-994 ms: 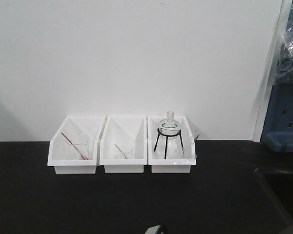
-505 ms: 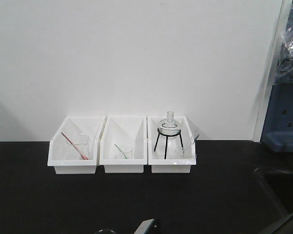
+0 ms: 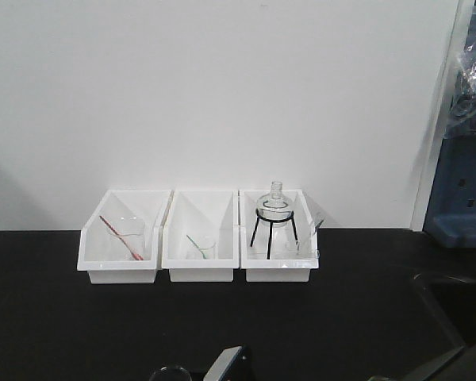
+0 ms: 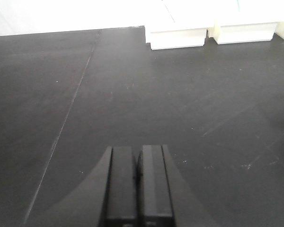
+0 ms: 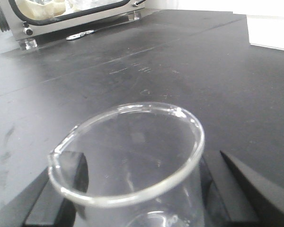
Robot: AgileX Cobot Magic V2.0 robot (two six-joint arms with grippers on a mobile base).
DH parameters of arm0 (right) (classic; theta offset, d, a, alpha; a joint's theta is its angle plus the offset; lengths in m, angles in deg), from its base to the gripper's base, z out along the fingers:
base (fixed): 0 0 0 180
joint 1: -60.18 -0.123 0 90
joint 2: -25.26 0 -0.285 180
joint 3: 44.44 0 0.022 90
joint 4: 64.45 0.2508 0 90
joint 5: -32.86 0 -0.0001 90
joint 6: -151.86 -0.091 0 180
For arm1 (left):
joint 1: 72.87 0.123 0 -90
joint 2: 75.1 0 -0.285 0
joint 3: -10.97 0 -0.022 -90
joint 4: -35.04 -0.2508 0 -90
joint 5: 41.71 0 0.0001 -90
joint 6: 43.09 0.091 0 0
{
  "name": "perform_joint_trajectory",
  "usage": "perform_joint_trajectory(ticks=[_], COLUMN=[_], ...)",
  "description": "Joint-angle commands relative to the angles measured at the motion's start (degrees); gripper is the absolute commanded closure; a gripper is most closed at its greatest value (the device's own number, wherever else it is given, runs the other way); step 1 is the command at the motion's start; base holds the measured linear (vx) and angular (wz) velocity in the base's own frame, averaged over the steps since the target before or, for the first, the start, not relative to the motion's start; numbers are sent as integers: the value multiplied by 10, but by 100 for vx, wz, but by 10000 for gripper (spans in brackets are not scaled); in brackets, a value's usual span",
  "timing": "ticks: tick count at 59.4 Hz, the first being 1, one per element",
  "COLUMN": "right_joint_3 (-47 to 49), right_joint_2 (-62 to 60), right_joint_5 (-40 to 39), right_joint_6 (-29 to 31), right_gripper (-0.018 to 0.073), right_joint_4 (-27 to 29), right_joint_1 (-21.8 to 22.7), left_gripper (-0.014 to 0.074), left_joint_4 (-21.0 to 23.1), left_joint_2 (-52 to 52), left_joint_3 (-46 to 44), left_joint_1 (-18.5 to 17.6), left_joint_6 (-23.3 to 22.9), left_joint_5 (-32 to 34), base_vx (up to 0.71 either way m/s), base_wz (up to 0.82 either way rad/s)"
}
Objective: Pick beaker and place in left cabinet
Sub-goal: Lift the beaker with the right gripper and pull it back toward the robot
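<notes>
1. Right wrist view: my right gripper [image 5: 135, 198] has its jaws clamped on the upright beaker [image 5: 128, 156], black worktop [image 5: 180, 71] behind.
2. My left gripper [image 4: 137, 189] has its jaws pressed together on nothing.
3. Front view: beaker's rim at the bottom edge, well apart from 3 white bins [image 3: 200, 274].

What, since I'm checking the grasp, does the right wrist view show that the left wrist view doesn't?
Only the right wrist view: the beaker close up, sitting inside the right gripper, and a metal-framed box behind. Only the left wrist view: the shut, empty left gripper. Both: the black tabletop.
</notes>
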Motion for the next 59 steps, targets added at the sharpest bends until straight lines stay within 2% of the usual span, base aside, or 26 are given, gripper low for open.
perform_joint_trajectory(ticks=[1, 6, 16, 23, 29, 35, 44, 52, 59], right_joint_3=[14, 14, 13, 13, 13, 11, -11, -54, -103], right_joint_2=[-30, -29, -37, -64, -104, -162, -265, -363, -457], right_joint_5=[-59, -57, -51, 12, 90, 152, 245, 332, 379], right_joint_6=[1, 1, -7, -72, -153, -224, -287, -325, -359], right_gripper=[113, 230, 575, 567, 564, 564, 564, 564, 564], right_joint_4=[7, 7, -2, -25, -61, -121, -196, -224, -227], right_joint_1=[1, 1, 2, 2, 3, 4, 10, 45, 101], left_gripper=[593, 593, 593, 593, 593, 593, 593, 593, 593], left_joint_4=[-2, -2, -2, -2, -2, -2, -2, -2, -2], left_joint_2=[-6, -6, -6, -6, -6, -6, -6, -6, -6], left_joint_3=[-9, -9, -9, -9, -9, -9, -9, -9, -9], left_joint_1=[-3, -3, -3, -3, -3, -3, -3, -3, -3], left_joint_6=[-2, -2, -2, -2, -2, -2, -2, -2, -2], left_joint_5=[43, 43, 43, 43, 43, 43, 43, 43, 43], base_vx=[0, 0, 0, 0, 0, 0, 0, 0, 0], base_wz=[0, 0, 0, 0, 0, 0, 0, 0, 0])
